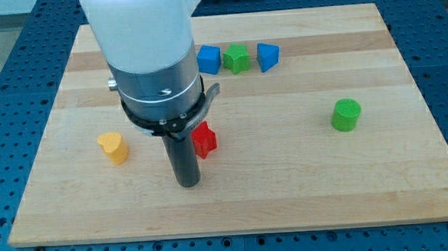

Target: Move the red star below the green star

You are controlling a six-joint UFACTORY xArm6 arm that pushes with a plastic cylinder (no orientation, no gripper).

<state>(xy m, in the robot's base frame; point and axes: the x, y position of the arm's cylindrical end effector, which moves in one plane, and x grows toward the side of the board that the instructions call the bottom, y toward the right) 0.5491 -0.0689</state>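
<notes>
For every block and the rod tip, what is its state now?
my tip: on the board, just left of and below the red star.
red star: beside the rod, partly hidden.
green star: between two blue blocks.
green cylinder: upright, alone.
yellow block: alone, at left.

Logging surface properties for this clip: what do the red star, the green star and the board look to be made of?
Red star and green star: probably moulded or printed plastic, going by the uniform saturated colour and matte faces. Board: light wood with visible grain bands and a smooth low-sheen finish. My tip sits just at the view's lower left of the red star.
</notes>
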